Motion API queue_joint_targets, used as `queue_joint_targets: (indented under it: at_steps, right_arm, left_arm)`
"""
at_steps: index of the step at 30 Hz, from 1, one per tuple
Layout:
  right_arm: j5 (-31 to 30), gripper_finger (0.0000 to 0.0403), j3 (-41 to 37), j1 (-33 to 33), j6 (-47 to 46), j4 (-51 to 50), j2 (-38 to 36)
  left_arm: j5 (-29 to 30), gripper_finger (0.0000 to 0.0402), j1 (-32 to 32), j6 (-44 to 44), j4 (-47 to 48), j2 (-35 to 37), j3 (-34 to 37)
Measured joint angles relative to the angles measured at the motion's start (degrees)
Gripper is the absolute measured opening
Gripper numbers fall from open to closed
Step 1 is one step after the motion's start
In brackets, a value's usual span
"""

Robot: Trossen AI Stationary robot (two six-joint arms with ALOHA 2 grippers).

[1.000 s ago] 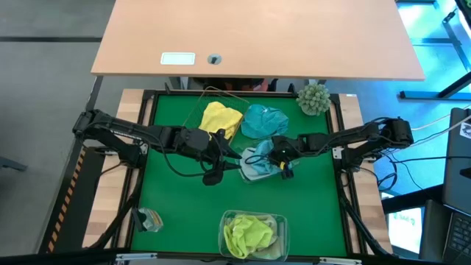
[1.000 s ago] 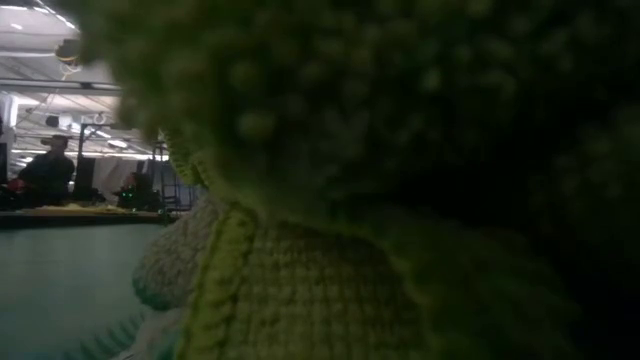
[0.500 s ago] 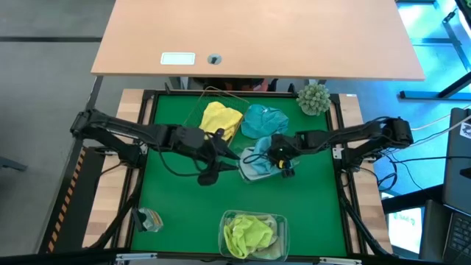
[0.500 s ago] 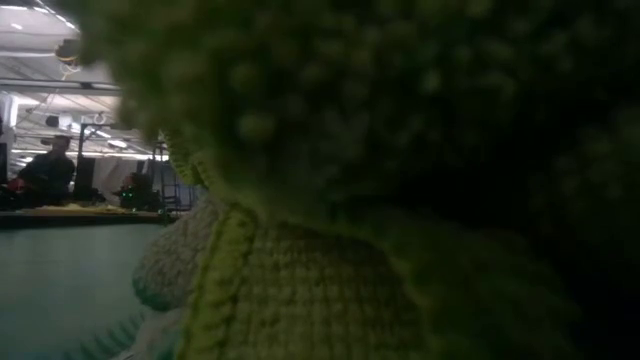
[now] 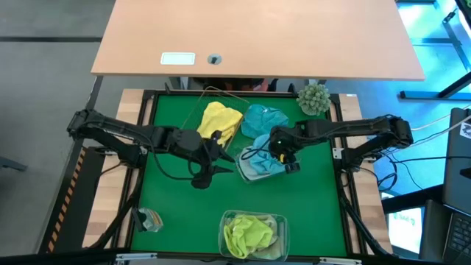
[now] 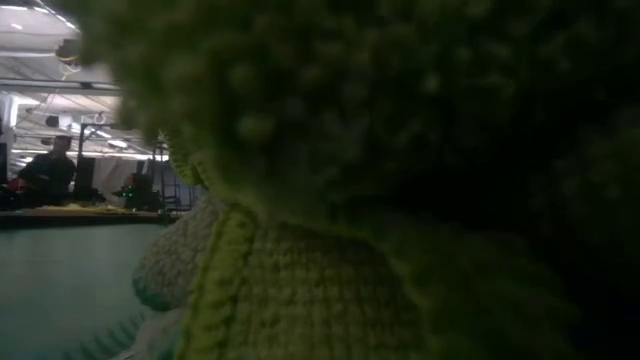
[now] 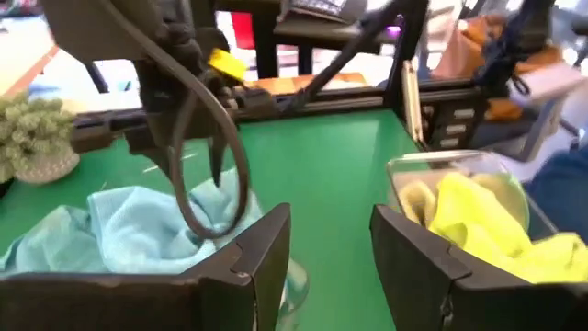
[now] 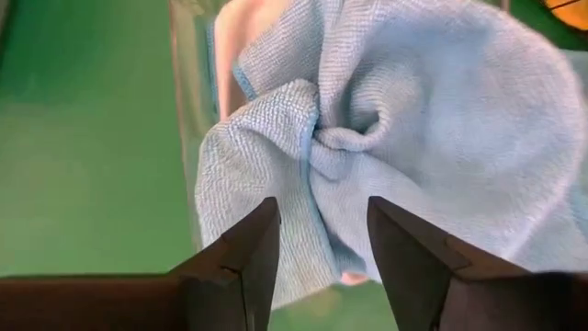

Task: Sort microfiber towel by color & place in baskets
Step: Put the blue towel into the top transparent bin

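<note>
A green surface (image 5: 176, 213) framed in black rails lies under both arms, with a bare tan desk (image 5: 257, 37) beyond it and a grey-green ball plant (image 5: 314, 98) at the far right corner.

The left arm reaches in from the left edge, nearly level, elbow out by the rail and forearm angled toward the centre. Its left gripper (image 5: 204, 175) hangs above bare green just left of the central tub, jaws parted and holding nothing; in its wrist view the two dark fingers (image 7: 266, 253) stand apart.

The right arm comes in from the right rail, its forearm stretched toward the middle and the wrist bent downward. The right gripper (image 5: 283, 158) sits over the clear tub (image 5: 254, 173) at the centre, jaws released, spread over a light blue towel (image 8: 413, 138) bunched in that tub; the fingers (image 8: 248, 248) frame the cloth without pinching it.

A yellow towel (image 5: 221, 119) lies at the far centre within the thin wire basket (image 5: 202, 99), and a teal towel (image 5: 263, 120) sits just beside it on the right, touching it. At the near edge a second clear tub (image 5: 282, 224) holds a lime green towel (image 5: 249, 234). A small folded item (image 5: 149, 218) rests near the front left corner.

The low view is almost filled by close lime green fabric (image 6: 350, 180); past it, people (image 6: 48, 172) show dimly in the room.
</note>
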State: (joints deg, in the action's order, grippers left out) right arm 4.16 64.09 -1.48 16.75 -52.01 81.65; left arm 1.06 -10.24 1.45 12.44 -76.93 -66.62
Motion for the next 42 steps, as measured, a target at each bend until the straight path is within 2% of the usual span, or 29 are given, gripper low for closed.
queue_joint_targets:
  at_steps: [5,8,11,14,19,28,36,42]
  right_arm:
    - [0.0,0.0166,5.8,0.0,0.2,-5.2,0.0]
    - [-0.4,0.0166,9.6,-0.2,1.6,-6.0,-0.1]
    - [-1.0,0.0166,13.8,-1.4,3.6,-6.2,-0.1]
    - [-1.1,0.0166,17.3,-4.6,5.5,-6.1,-0.2]
    - [0.2,0.0166,19.2,-13.3,7.7,-3.1,-0.2]
    - [0.8,0.0166,13.8,-27.9,8.2,9.8,1.2]
    - [4.0,0.0166,7.4,-33.5,9.1,18.3,5.5]
    - [6.7,0.0166,6.0,-36.0,9.4,18.0,11.8]
  left_arm:
    - [-0.1,0.0147,-0.4,-0.2,-6.4,2.3,6.4]
    - [-0.1,0.0147,-0.2,-0.1,-13.6,3.5,12.6]
    - [-0.6,0.0147,0.0,0.0,-25.0,4.3,18.8]
    - [-0.3,0.0147,0.3,2.1,-32.7,4.4,24.2]
    - [0.9,0.0148,0.8,5.4,-38.6,4.3,29.9]
    - [1.4,0.0147,0.9,5.7,-42.0,4.3,31.5]
    - [1.4,0.0147,0.9,5.7,-43.2,4.3,31.5]
    - [1.4,0.0147,0.9,5.6,-43.3,4.3,31.5]
